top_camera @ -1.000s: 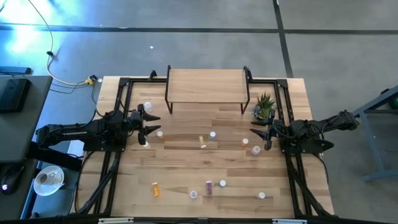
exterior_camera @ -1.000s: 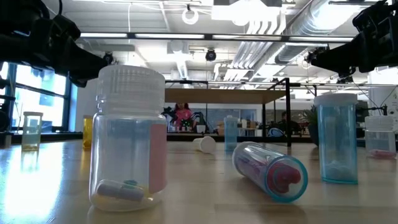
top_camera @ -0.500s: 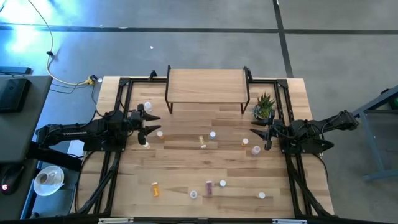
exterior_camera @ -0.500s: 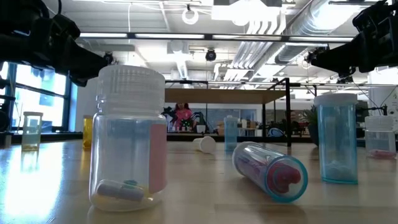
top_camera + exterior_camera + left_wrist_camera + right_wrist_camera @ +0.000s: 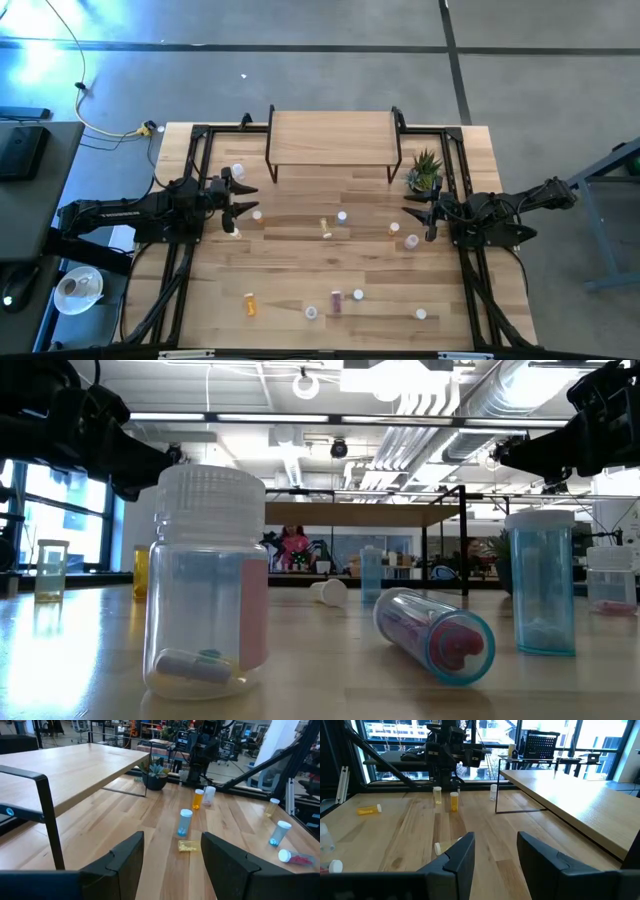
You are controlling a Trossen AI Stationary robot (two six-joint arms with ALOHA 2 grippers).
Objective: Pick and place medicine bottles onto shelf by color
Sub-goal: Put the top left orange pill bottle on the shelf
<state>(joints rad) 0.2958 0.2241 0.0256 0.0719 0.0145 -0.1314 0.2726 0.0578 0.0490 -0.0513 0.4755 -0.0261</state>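
On the wooden plank table (image 5: 300,255) before the bare light-wood, black-legged shelf (image 5: 332,138), small, light, slick plastic medicine bottles (image 5: 341,217) lie scattered, and we would pinch one mid-body, left gripper (image 5: 243,201) and right gripper (image 5: 418,216) both spread empty.

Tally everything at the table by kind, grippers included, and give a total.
Medicine bottles: 12
Shelf: 1
Potted plant: 1
Grippers: 2, the left gripper and the right gripper, both open and holding nothing
Total: 16
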